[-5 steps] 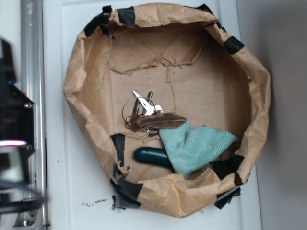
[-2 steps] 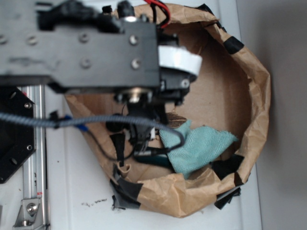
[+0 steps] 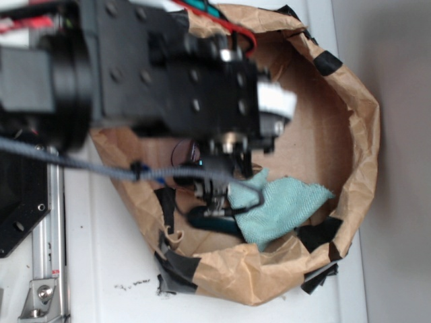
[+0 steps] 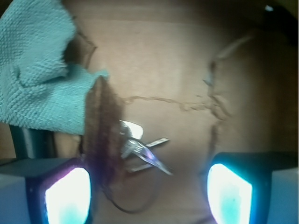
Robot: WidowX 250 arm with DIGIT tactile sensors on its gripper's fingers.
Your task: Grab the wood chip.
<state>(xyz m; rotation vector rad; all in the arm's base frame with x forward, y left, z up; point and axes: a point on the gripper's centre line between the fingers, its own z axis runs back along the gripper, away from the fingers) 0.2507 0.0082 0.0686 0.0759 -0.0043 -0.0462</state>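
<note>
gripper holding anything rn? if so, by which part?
Nothing held. In the wrist view the gripper is open, fingers spread wide; the wood chip lies on the cardboard beside the keys, with its near end by one finger.

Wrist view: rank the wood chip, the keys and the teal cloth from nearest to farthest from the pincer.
1. Wood chip: against the left finger of the open pincer.
2. Keys: between the fingers, slightly ahead; too close to the chip to separate confidently.
3. Teal cloth: upper left, clearly farthest.
</note>
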